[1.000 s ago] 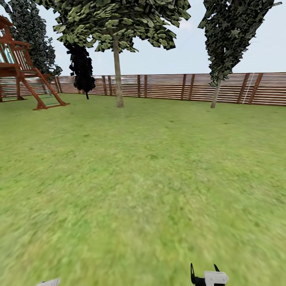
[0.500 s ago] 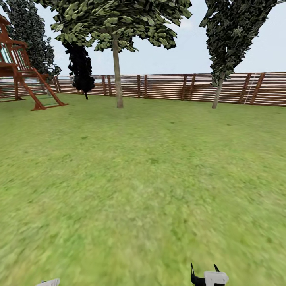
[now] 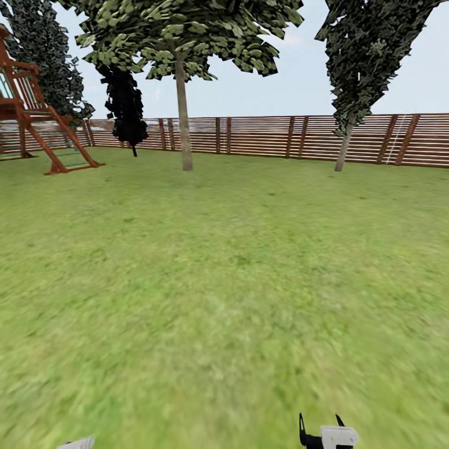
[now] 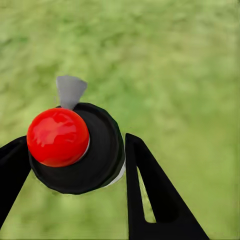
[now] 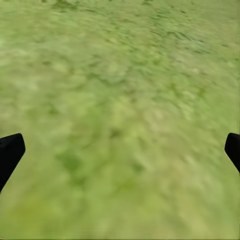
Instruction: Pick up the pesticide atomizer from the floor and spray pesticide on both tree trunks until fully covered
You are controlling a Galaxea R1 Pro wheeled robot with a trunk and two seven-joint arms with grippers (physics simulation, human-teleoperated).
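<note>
Left gripper (image 4: 75, 190) has its two black fingers closed around the atomizer (image 4: 82, 150), its red cap and black collar facing my wrist camera and a grey nozzle tip poking out beyond over the lawn (image 4: 175, 60). Right gripper (image 5: 120, 150) is spread wide with nothing in it, just grass between the tips; in the head view I see it low at my right (image 3: 321, 430).

Both trees are well ahead of me, near the fence (image 3: 262, 134). One trunk (image 3: 184, 118) is straight up from the lawn, a bit left of centre; the other trunk (image 3: 345, 146) leans slightly, off to my right. A playset (image 3: 37, 125) and a black-leaved tree (image 3: 128, 106) sit further left.

Since the sprayer is on my left arm, I judge the left-of-centre trunk the natural first target; I'd need to drive much closer, then raise the nozzle toward the upright bark.
</note>
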